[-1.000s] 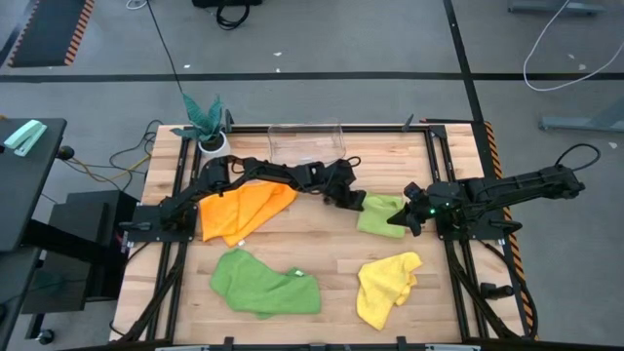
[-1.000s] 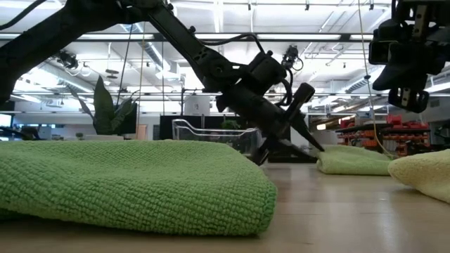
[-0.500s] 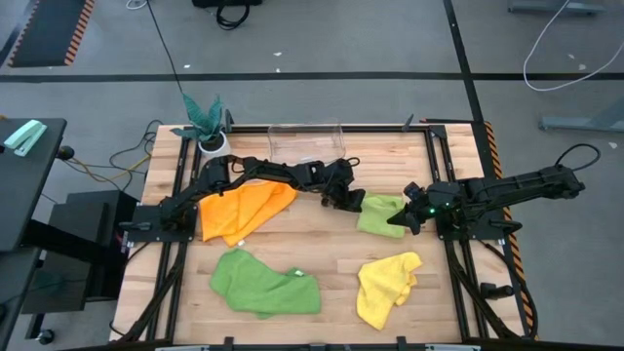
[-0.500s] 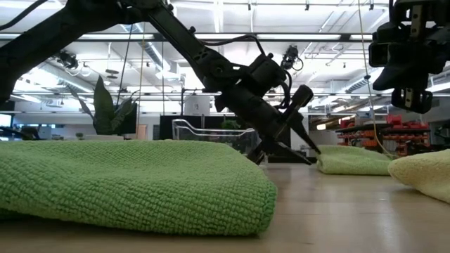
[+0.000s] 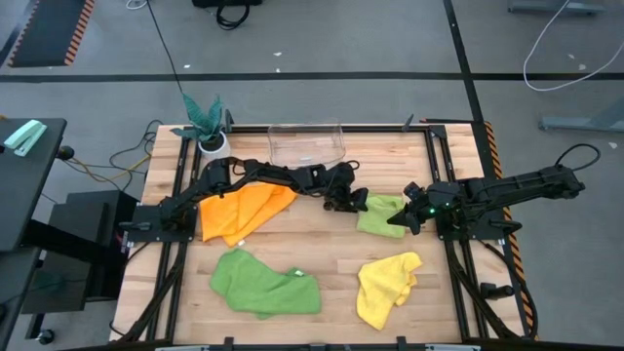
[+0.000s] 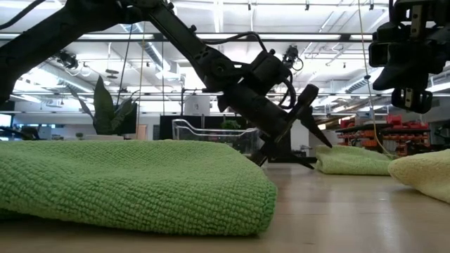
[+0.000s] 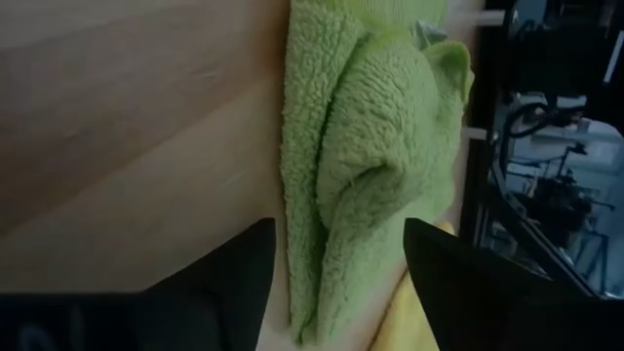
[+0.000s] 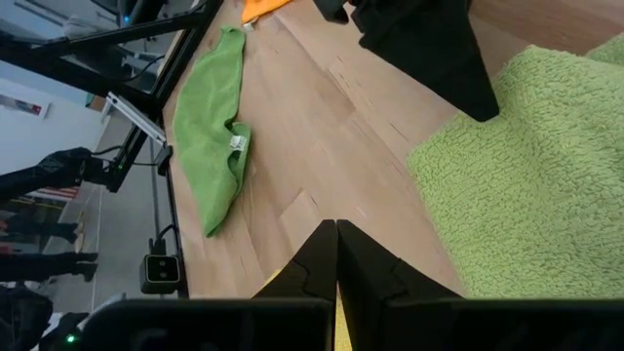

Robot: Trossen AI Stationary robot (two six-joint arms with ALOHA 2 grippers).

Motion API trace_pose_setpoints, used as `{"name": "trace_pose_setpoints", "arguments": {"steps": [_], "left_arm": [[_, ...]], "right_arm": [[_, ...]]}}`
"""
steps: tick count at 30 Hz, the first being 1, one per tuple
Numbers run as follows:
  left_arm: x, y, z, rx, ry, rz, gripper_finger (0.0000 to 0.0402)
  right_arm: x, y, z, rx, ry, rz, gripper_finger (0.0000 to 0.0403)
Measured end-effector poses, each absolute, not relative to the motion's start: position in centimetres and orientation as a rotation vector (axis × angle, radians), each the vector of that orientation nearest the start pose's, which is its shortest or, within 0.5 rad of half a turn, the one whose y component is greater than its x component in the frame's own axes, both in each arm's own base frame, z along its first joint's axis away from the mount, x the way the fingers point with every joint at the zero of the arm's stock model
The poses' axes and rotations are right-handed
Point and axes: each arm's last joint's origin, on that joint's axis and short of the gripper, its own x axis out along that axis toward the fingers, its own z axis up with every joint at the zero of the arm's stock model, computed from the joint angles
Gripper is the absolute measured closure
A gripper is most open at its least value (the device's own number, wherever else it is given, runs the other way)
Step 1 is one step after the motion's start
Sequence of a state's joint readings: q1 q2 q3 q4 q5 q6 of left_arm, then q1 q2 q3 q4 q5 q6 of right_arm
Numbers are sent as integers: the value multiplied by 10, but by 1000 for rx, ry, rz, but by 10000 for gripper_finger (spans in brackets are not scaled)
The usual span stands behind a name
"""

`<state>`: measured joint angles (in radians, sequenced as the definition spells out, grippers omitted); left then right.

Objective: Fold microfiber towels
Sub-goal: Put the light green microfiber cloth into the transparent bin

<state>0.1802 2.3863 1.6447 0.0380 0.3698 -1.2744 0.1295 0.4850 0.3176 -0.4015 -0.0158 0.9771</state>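
Wooden tabletop [image 5: 322,244] fills the lower middle of my overhead view. My left gripper [image 5: 357,199] has its fingers spread apart, holding nothing, with the light lime green towel [image 5: 380,215] just beyond their tips. My right gripper [image 5: 398,220], fingers pressed together, hovers at that towel's opposite edge. Orange towel [image 5: 242,210], darker green towel [image 5: 263,284] and yellow towel [image 5: 385,287] lie well apart from both grippers.

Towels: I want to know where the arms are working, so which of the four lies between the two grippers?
The light lime green towel, folded small. The open left gripper is at one edge, the shut right gripper at the other. The orange, yellow and darker green towels lie apart.
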Motion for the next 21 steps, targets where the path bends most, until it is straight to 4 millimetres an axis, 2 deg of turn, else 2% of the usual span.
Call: {"name": "trace_pose_setpoints", "arguments": {"steps": [13,21], "left_arm": [[499,80,101,-1404,677,362,172],[503,65,102,-1388,664,341,173]], "right_arm": [[118,16,193,916,589,-147,389],[119,16,194,917,580,-142,389]]}}
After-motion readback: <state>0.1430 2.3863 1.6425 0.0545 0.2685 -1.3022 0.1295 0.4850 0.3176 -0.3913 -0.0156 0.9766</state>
